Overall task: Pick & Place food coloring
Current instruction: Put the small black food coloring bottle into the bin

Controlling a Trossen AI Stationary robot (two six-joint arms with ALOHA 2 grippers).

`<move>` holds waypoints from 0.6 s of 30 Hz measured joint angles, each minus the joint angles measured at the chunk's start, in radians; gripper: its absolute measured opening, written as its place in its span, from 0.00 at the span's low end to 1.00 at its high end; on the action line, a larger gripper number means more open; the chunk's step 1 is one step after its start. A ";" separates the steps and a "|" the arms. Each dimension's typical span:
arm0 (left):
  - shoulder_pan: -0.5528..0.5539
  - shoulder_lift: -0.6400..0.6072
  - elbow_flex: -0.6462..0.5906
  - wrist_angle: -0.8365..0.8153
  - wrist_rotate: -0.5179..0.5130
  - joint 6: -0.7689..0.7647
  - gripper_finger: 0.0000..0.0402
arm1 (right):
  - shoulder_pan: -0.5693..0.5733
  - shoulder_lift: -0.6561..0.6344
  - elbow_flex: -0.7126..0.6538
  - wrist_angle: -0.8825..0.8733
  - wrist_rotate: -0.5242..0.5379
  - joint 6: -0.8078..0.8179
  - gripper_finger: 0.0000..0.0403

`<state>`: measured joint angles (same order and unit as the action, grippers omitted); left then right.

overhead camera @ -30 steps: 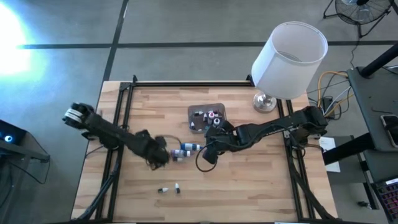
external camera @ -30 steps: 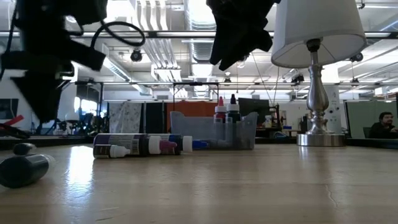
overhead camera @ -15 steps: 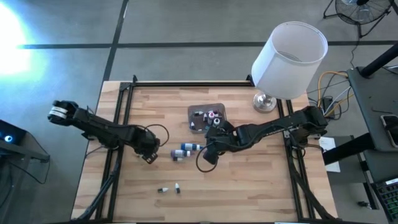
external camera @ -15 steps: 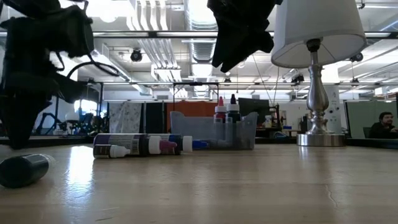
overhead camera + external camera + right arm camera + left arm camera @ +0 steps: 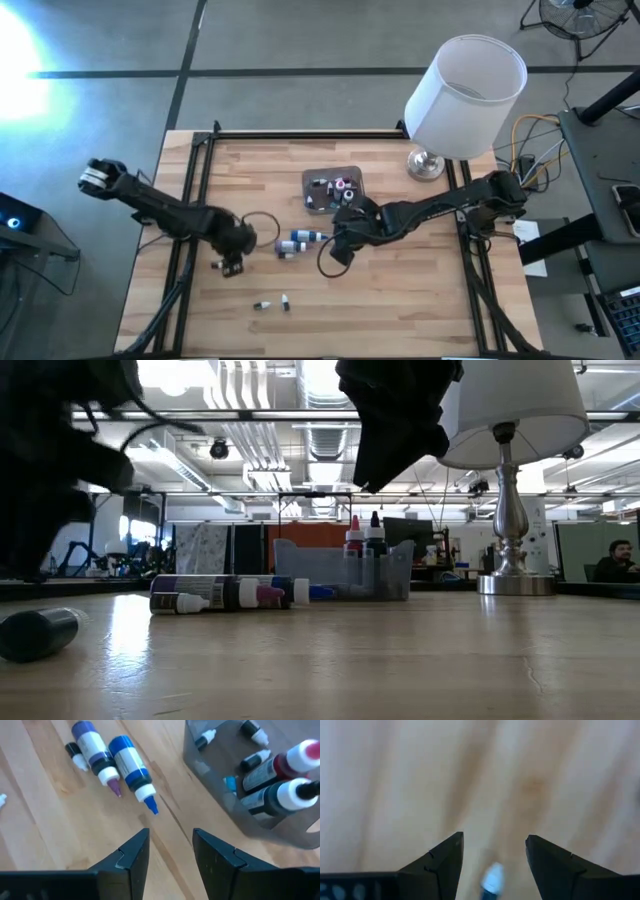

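Several food coloring bottles [image 5: 298, 240] lie on their sides on the wooden table, among them a purple-tipped one [image 5: 93, 748] and a blue one [image 5: 130, 768]. More bottles stand in the grey tub [image 5: 332, 187]. My left gripper [image 5: 228, 264] hangs open over the table's left part, pointing steeply down. A small blue-and-white bottle [image 5: 492, 880] shows blurred between its fingers [image 5: 494, 837]; whether it touches them, I cannot tell. My right gripper [image 5: 171, 831] hovers open above bare wood between the tub [image 5: 260, 795] and the lying bottles.
A lamp [image 5: 465, 95] with a white shade stands at the table's far right. Two tiny bottles [image 5: 272, 303] lie near the front edge. A dark bottle [image 5: 40, 632] lies close to the low camera. A cable loop [image 5: 328, 262] hangs under the right arm.
My left gripper has moved away from the lying bottles toward the table's left and near edges, sinking a little and tipping to point more steeply down. Its fingers stay apart. The bottles and the tub have not moved.
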<state>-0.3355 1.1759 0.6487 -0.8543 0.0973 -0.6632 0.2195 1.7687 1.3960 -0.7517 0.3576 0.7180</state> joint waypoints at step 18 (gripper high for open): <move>-0.513 0.009 -0.017 -0.045 -0.303 -0.281 0.48 | 0.001 0.000 -0.028 0.035 0.032 0.038 0.36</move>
<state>-0.8482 1.1847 0.6317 -0.8995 -0.2062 -0.9439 0.2202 1.7687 1.3678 -0.7165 0.3893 0.7564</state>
